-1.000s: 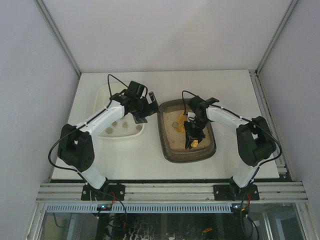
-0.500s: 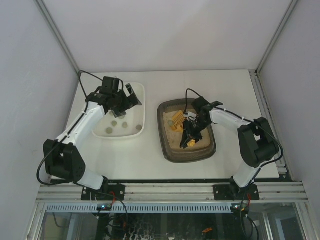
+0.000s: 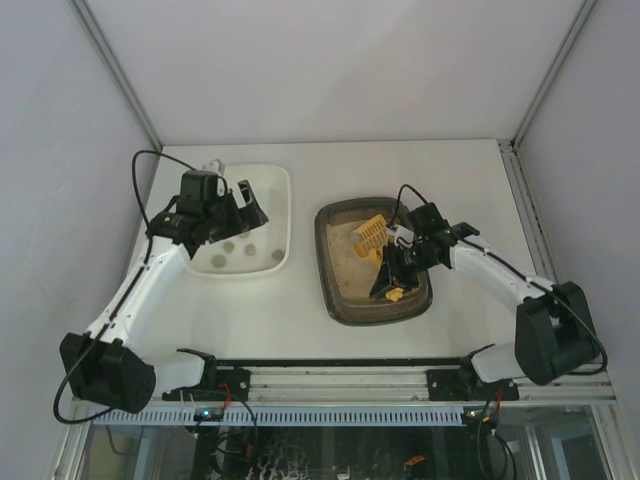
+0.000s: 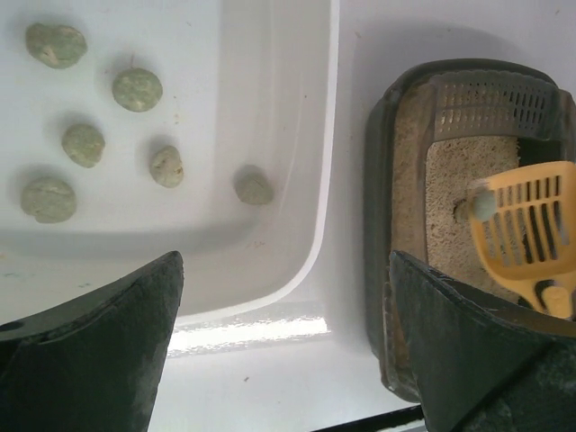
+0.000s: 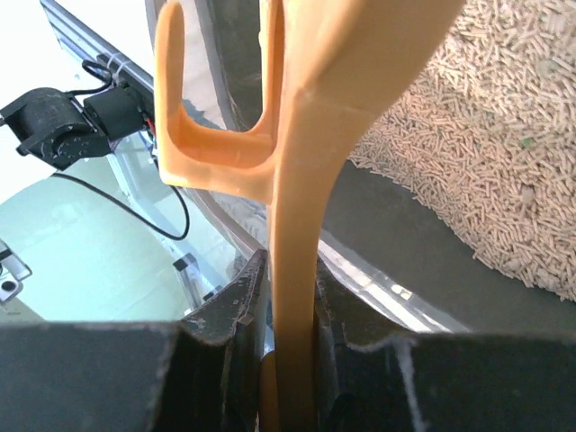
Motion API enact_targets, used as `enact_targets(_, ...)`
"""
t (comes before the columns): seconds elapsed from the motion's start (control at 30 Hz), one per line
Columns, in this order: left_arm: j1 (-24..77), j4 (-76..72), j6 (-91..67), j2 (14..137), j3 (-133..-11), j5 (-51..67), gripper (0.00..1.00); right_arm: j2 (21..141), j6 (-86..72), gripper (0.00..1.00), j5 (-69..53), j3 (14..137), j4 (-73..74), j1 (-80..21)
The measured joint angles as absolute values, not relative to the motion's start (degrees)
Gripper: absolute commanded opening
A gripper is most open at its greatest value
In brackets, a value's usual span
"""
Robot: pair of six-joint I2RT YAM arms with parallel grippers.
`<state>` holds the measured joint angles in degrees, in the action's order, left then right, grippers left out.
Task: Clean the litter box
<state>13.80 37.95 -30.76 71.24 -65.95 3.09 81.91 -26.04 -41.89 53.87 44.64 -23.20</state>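
Tabletop [image 3: 300, 320], one litter box [image 3: 324, 265], one scoop [image 3: 371, 232], six clumps [image 4: 137, 89] in tray [image 4: 270, 108]

The litter box [image 3: 322, 262] is dark brown-grey with a gridded rim, its litter [image 4: 447, 175] pale beige. The slotted scoop [image 3: 370, 233] is bright yellow. The tray [image 3: 284, 215] is white, dotted with grey-green lumps [image 4: 137, 89].

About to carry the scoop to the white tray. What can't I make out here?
Right wrist: scoop head cut off by the top edge.
Left wrist: litter box's right side runs off frame; a finger covers its near end.
Top: clump on the scoop too small to see in detail.
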Motion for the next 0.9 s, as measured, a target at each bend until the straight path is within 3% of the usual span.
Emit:
enact_targets(0.2,13.1,37.6,-24.6,64.0,-62.3,1.0,1.0,70.1,-31.7,0.0,-41.7,40.8,30.3,-21.0)
enact_targets(0.4,12.6,37.7,-18.0,58.8,-59.2,-4.1,1.0,56.3,-43.2,0.0,-44.6,21.5,-1.9,-19.3)
enact_targets(0.53,11.6,37.7,-15.9,54.5,-55.1,-6.9,1.0,54.2,-48.9,0.0,-45.5,14.6,-17.5,-20.2)
enact_targets(0.9,10.9,35.6,-14.8,49.7,-52.4,-8.9,1.0,55.4,-50.9,0.0,-43.5,14.1,-22.2,-25.0)
